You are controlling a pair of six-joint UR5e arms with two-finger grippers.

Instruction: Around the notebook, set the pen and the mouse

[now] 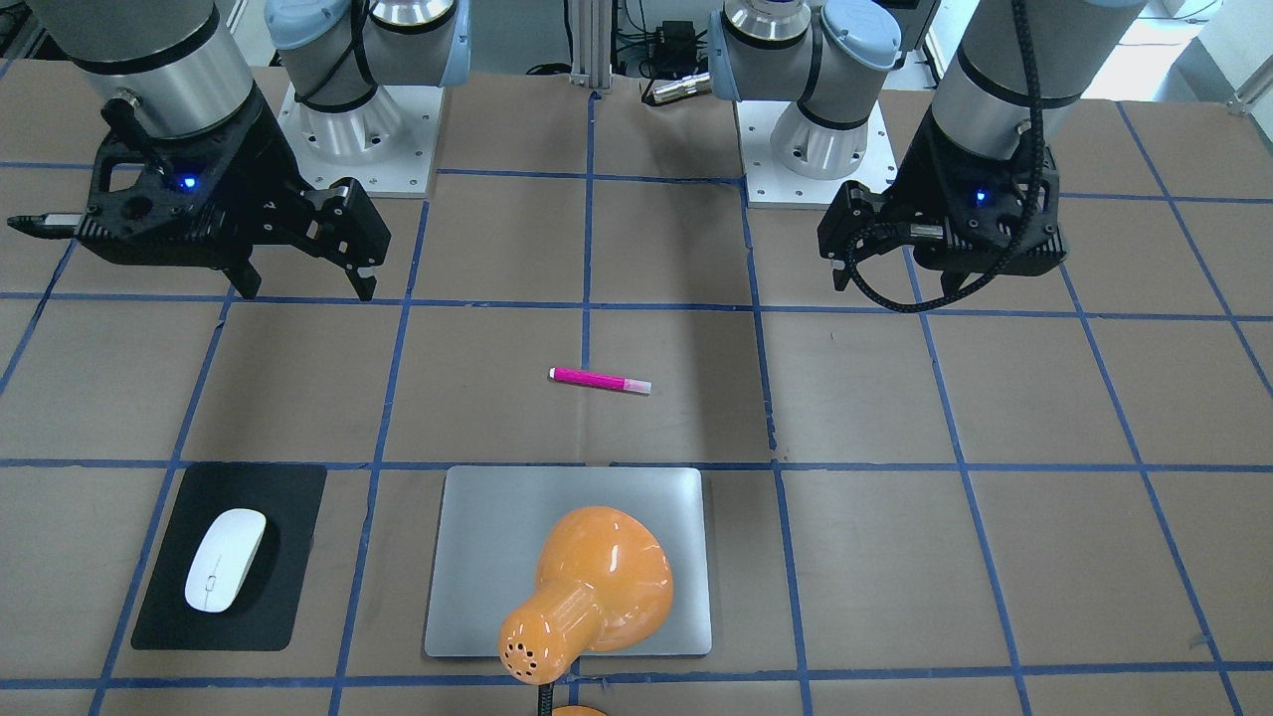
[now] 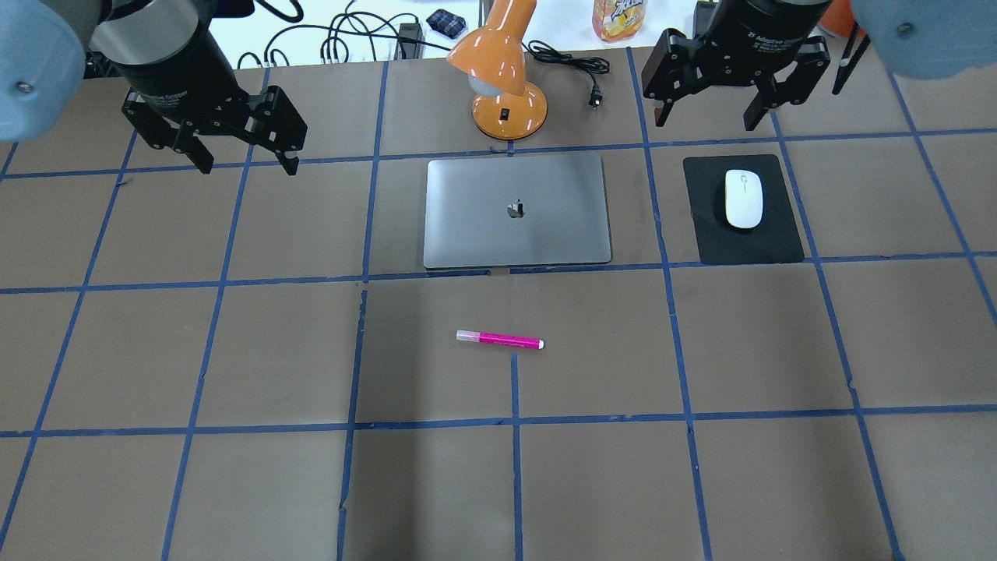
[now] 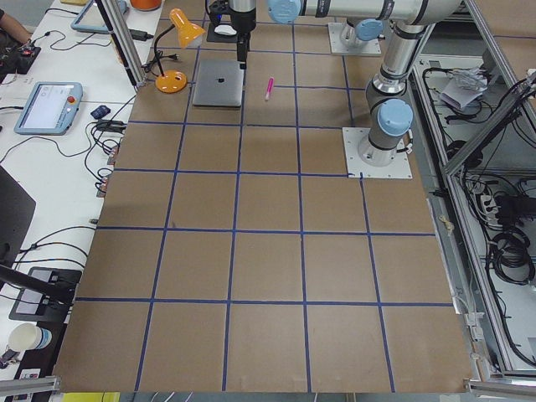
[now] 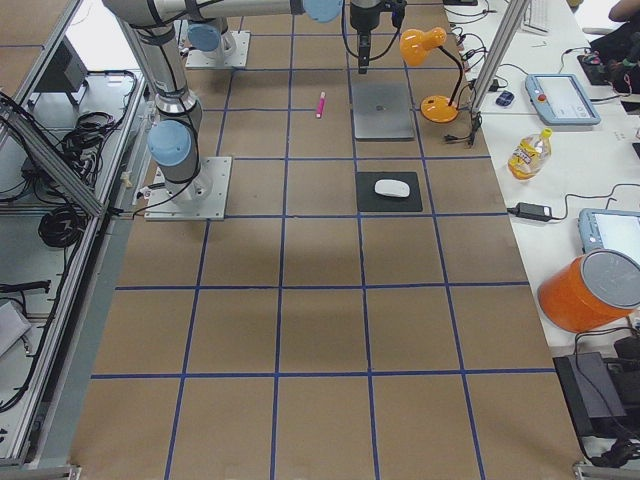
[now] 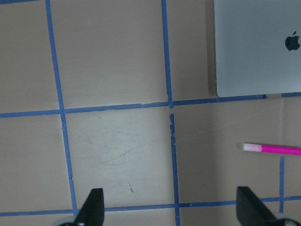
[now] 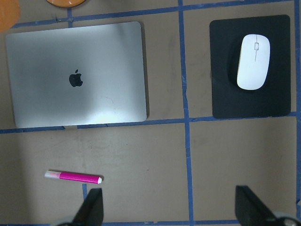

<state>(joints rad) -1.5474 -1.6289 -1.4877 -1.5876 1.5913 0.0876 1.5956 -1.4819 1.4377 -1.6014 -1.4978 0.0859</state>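
Observation:
The magenta pen [image 2: 499,340] lies flat on the brown table, a little nearer the robot than the silver-grey notebook [image 2: 483,234]. To the notebook's right, the white mouse [image 2: 743,198] rests on a black mat. My left gripper [image 2: 249,167] hangs open and empty above the table, far left of the notebook. My right gripper [image 2: 707,123] is open and empty too, above the table just behind the mouse. The right wrist view shows pen [image 6: 74,177], notebook [image 6: 47,70] and mouse [image 6: 253,61]. The left wrist view shows the pen [image 5: 273,149] and a notebook corner [image 5: 254,47].
An orange desk lamp [image 2: 506,78] stands behind the notebook, and its shade [image 1: 587,587] covers part of the notebook in the front-facing view. The black mat [image 2: 744,245] lies under the mouse. The lamp's cord and plug [image 2: 593,97] lie at the back. Blue tape lines grid the table.

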